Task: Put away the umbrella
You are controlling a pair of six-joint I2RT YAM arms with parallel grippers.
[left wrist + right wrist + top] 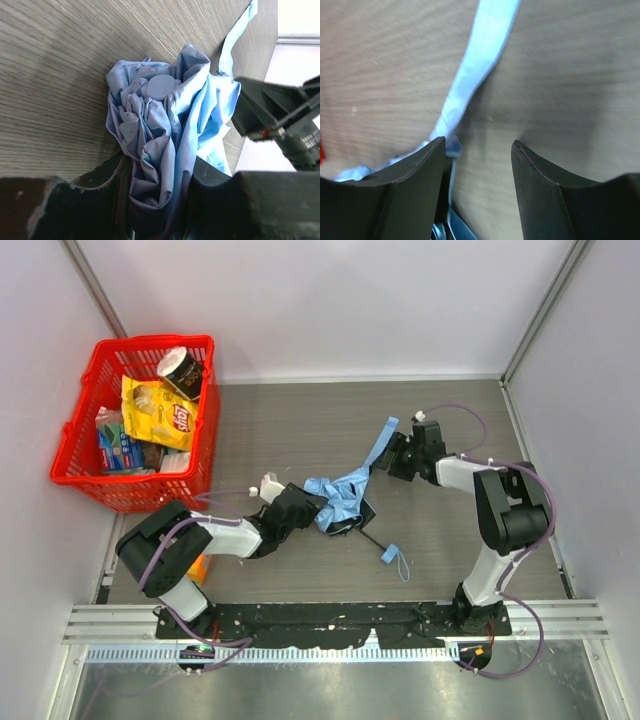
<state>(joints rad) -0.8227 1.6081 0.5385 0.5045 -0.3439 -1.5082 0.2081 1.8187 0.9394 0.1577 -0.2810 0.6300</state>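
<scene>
Top external view gives the room first: plain white walls (330, 300) close in the work area, and the one to the right seems near the right arm, so I judge there is little room for a wide swing there. The grey wood-grain table (280, 420) looks smooth; cloth would probably slide on it rather than catch. A red basket (70, 465) with snack packets stands well apart from both pairs of jaws, beyond the left ones and to their side. The umbrella (340, 498) lies between the two grippers. The left gripper (316, 508) is clamped on its bunched sky-blue canopy, which fills the gap between those jaws and spills out ahead of them. The right gripper (479, 150) has its jaws apart with only bare table between them. A pale blue strip (485, 60) runs away ahead of them, starting just outside one finger. Behind the left jaws' bundle a thin black shaft (372, 538) sticks out, ending in a small strap loop (395, 558). A round cap (161, 86) sits in the folds just ahead of the left jaws. The umbrella seems light, and its cloth soft and a little slippery. I judge that only the shaft is stiff, so a hold on the bundle around the shaft is safer than one on the limp strip.
</scene>
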